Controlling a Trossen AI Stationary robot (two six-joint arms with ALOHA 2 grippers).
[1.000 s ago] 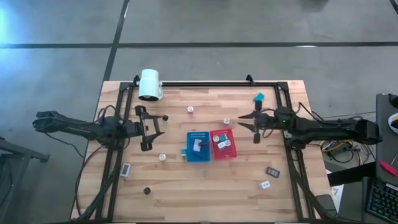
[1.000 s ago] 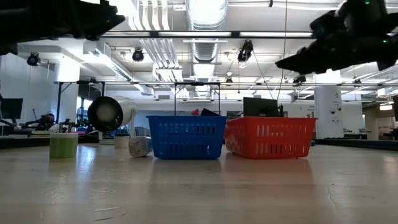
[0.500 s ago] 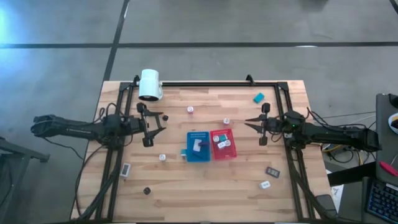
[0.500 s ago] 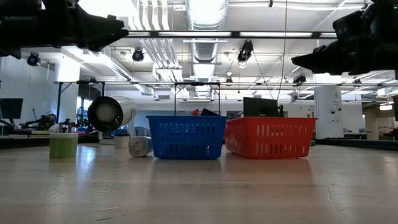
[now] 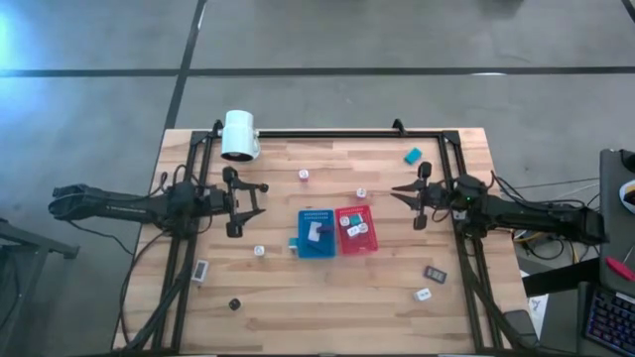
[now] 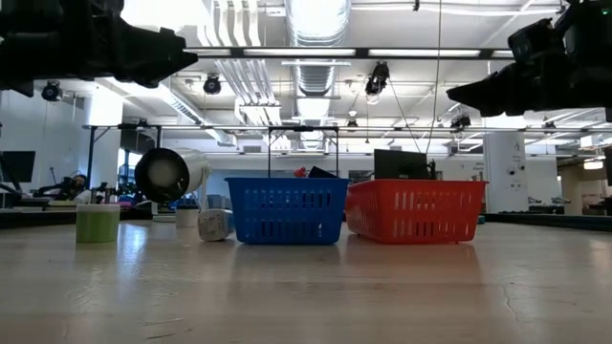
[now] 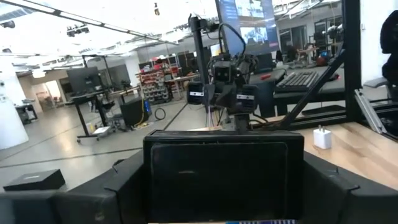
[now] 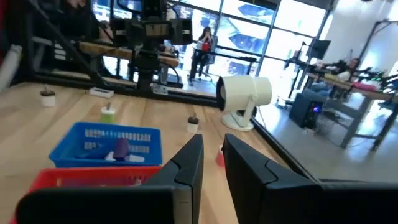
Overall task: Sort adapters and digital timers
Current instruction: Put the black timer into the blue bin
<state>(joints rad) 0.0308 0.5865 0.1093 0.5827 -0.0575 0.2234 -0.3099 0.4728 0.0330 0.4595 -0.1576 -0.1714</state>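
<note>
My left gripper hangs over the table's left half, shut on a dark flat digital timer. My right gripper hangs level at the right, pointing at the red basket; its fingers stand nearly together with nothing between them. Next to the red basket stands a blue basket. A teal timer, a dark timer and a white timer lie flat on the wood. Small adapters are scattered around the baskets. My left gripper pinches the dark timer between its two fingers, one on each of the timer's side edges. The fingers lie level and point toward the table's right edge. The timer stands on edge with a broad face toward the wrist, lifted clear of the table.
A big white cylinder lies at the far left corner. A black frame rail runs along the far edge and down both sides. A white adapter and a black adapter lie near the front edge.
My right gripper has drawn back toward the table's right edge, away from the baskets. My left arm has swung a little, so its gripper with the dark timer now points straight toward the table's right edge.
</note>
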